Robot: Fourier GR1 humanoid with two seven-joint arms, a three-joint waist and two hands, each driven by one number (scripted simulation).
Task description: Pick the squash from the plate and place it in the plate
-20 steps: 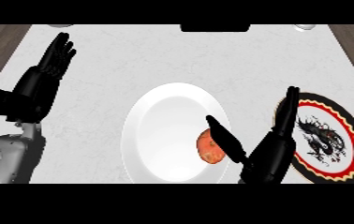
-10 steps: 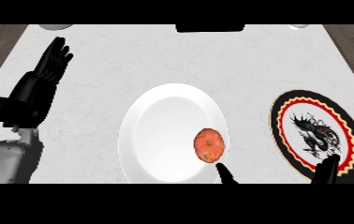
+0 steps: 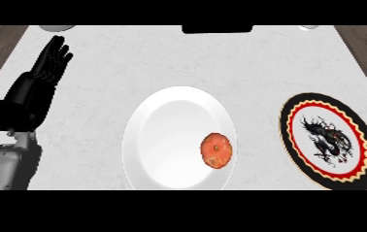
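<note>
Simply round orange squash [image 3: 216,150]

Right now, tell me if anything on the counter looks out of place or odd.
Nothing stands out. The squash lies on the white plate, toward its right side; the dragon-patterned plate sits bare at right. The left hand rests open at left; the right hand is out of view.

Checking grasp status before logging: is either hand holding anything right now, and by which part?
Nothing is held. The left hand rests open at the view's left; the right hand is out of view. The squash lies untouched on the white plate.
</note>
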